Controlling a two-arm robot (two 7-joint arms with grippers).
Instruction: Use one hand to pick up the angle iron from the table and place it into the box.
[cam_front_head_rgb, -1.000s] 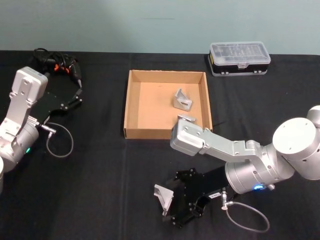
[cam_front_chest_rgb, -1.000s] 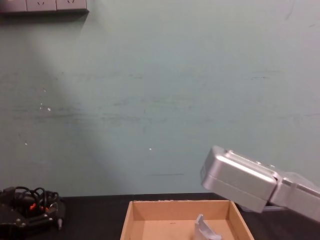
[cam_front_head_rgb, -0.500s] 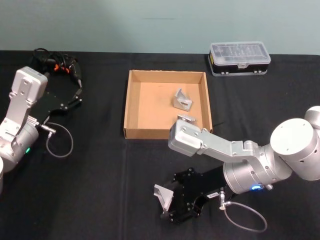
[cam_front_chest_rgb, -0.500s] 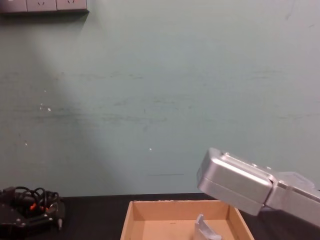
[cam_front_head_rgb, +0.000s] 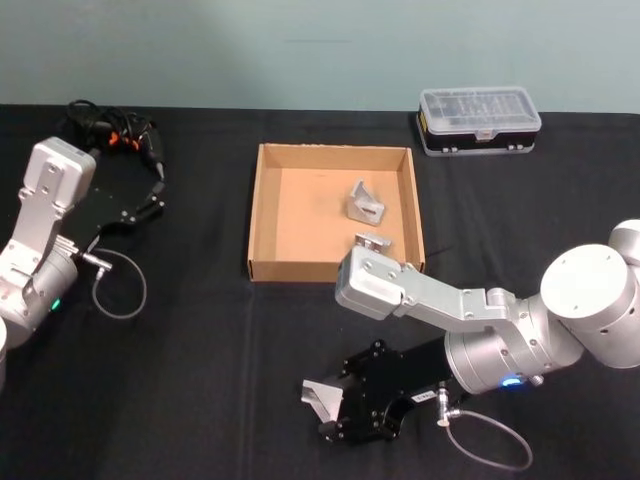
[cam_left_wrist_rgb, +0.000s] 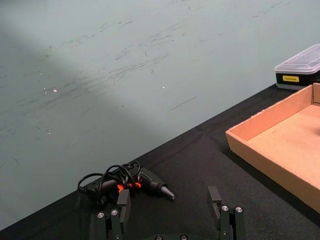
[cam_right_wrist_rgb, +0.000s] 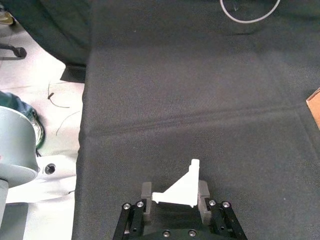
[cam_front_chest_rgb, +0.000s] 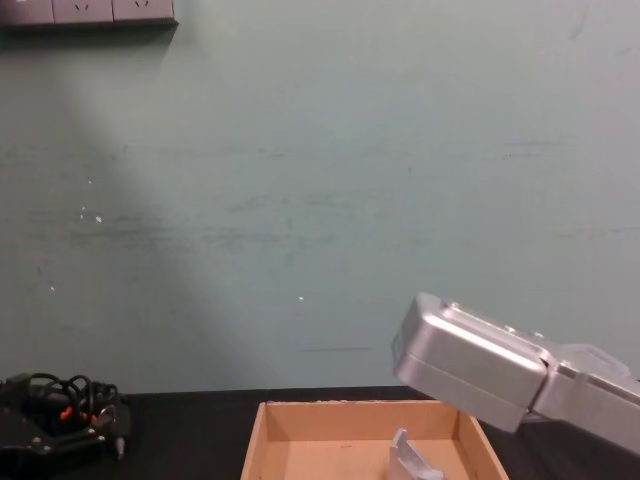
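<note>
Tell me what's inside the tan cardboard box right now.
The shallow tan cardboard box holds two silver angle irons: one in plain sight, another near the front wall, partly covered by the right arm's silver-grey link.

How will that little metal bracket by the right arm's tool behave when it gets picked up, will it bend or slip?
The bracket looks like stiff folded metal, so it probably won't bend. Its smooth faces between the right tool's fingers could slip or twist. Its small size suggests it's light.
</note>
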